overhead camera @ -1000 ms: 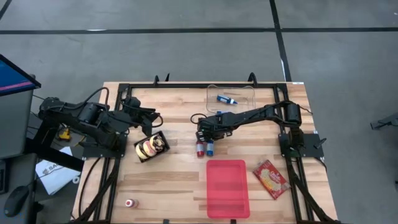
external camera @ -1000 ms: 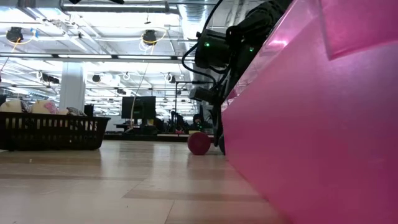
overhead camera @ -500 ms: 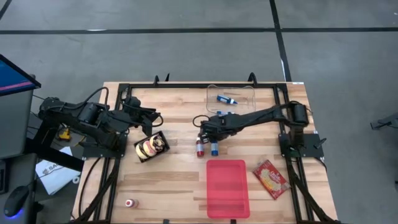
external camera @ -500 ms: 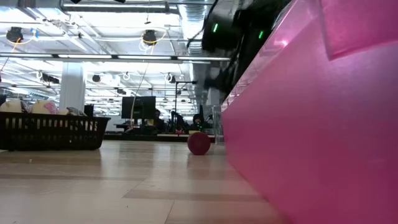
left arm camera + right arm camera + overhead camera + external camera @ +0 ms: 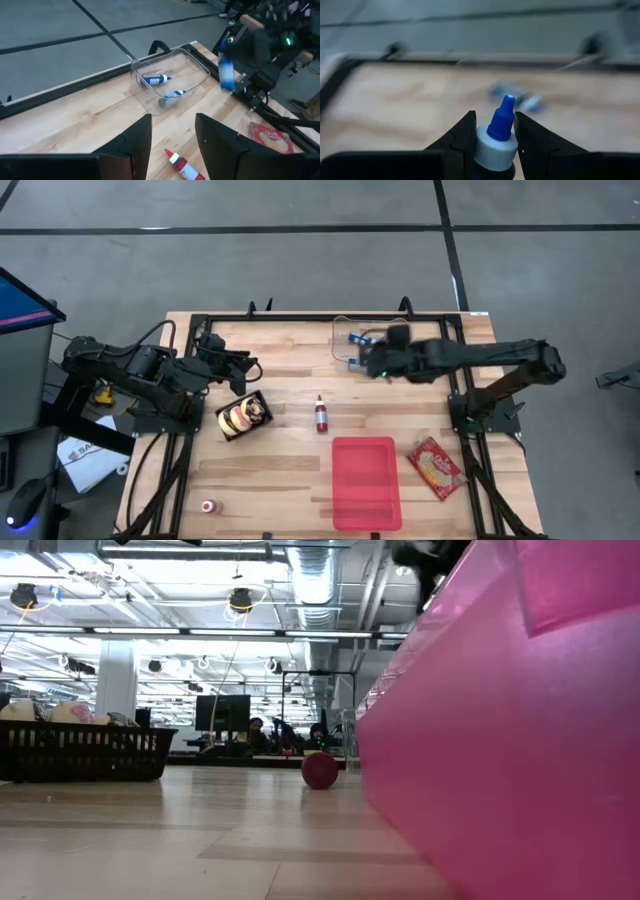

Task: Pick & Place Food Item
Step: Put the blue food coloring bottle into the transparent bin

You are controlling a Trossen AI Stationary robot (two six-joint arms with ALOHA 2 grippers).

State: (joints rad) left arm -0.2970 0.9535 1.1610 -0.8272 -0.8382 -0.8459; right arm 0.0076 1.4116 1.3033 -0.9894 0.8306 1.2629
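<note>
From the overhead camera I see the right gripper (image 5: 372, 361) in the upper middle of the frame, at the near edge of the clear plastic bin (image 5: 400, 326) on the wooden slatted table (image 5: 290, 470). In its own wrist camera, its jaws are closed around a small bottle with a white collar and blue pointed cap (image 5: 499, 134), the cap standing up between the fingers (image 5: 455, 142). Inside the bin lies another blue-capped tube (image 5: 360, 338); the left wrist camera shows two tubes in there. A red bottle with a white cap (image 5: 321, 415) lies alone on the table at the centre of the overhead frame, well apart from both arms. Below it sits a flat red rectangular tray (image 5: 366, 480), and to the tray's right a red snack packet (image 5: 435, 465). The left gripper (image 5: 243, 383) hangs at the left of the frame high over the table, just beyond a black tray of sliced food (image 5: 243, 416); from its wrist camera its jaws stand partly apart with nothing between them. A small red-and-white item (image 5: 207, 506) sits at the lower left corner of the table.
</note>
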